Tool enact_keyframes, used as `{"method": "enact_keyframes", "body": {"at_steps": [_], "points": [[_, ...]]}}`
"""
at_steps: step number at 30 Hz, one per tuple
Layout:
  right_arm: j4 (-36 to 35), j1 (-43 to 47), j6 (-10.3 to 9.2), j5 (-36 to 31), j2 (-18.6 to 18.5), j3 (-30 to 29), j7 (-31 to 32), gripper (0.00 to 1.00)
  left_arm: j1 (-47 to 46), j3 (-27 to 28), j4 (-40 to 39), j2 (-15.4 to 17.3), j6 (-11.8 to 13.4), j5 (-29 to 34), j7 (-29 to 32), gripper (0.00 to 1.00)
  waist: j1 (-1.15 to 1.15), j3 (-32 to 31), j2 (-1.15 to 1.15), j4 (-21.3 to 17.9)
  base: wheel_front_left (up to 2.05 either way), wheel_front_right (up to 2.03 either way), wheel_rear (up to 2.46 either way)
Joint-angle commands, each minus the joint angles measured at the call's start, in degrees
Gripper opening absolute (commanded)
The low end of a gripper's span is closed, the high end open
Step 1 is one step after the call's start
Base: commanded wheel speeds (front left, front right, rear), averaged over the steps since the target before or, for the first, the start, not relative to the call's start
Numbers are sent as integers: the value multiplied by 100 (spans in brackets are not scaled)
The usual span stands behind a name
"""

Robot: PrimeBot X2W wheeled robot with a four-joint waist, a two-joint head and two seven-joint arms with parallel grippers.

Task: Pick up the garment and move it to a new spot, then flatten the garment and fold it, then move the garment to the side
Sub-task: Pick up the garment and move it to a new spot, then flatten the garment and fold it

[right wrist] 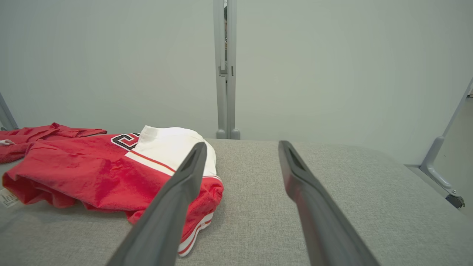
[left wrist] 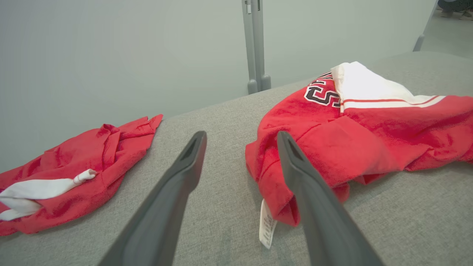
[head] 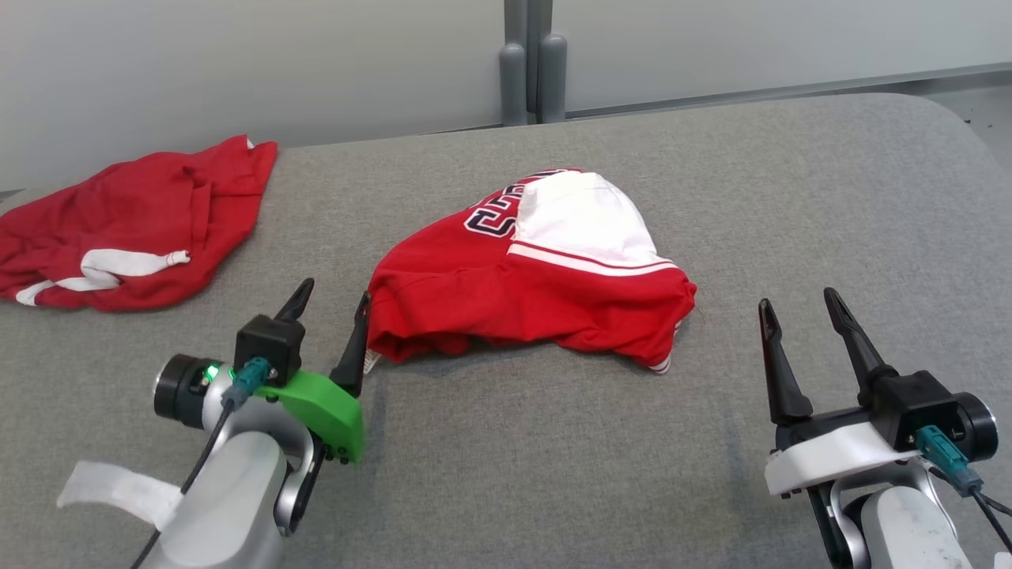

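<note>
Red-and-white garment (head: 530,276) lies bunched at the middle of the surface (head: 514,442), label tag out at its 8 o'clock corner. Left tool (head: 334,292) has its fingers apart, holding nothing, just beside that corner. Right tool (head: 798,300) has its fingers apart at the garment's 4 o'clock, clear of it. Second red garment (head: 134,229) sits at 10 o'clock, well apart.

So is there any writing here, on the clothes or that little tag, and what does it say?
"S": a dark, white-edged block letter on the red and white garment; the letters beside it are lost in folds, unreadable.
White tag at that garment's edge: print too small to read.
Second red garment: no writing to be seen.
</note>
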Motion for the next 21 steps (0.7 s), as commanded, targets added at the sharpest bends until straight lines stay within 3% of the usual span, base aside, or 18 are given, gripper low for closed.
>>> {"method": "enact_keyframes", "body": {"at_steps": [1, 13, 21], "points": [[50, -2, 2, -72, -20, -19, -18, 100, 295, 98, -267, -5, 111, -15, -11, 100, 0, -120, 56, 182, 0, 0, 0], [639, -538, 2, -90, -23, 120, -18, 100, 2078, 862, -2128, 19, 733, -23, -10, 100, 0, -192, 56, 569, 0, 0, 0], [1799, -1646, 2, -100, -21, 68, -18, 100, 2312, 826, -2603, -66, 748, 159, -11, 100, 0, 79, 56, 1259, 0, 0, 0]]}}
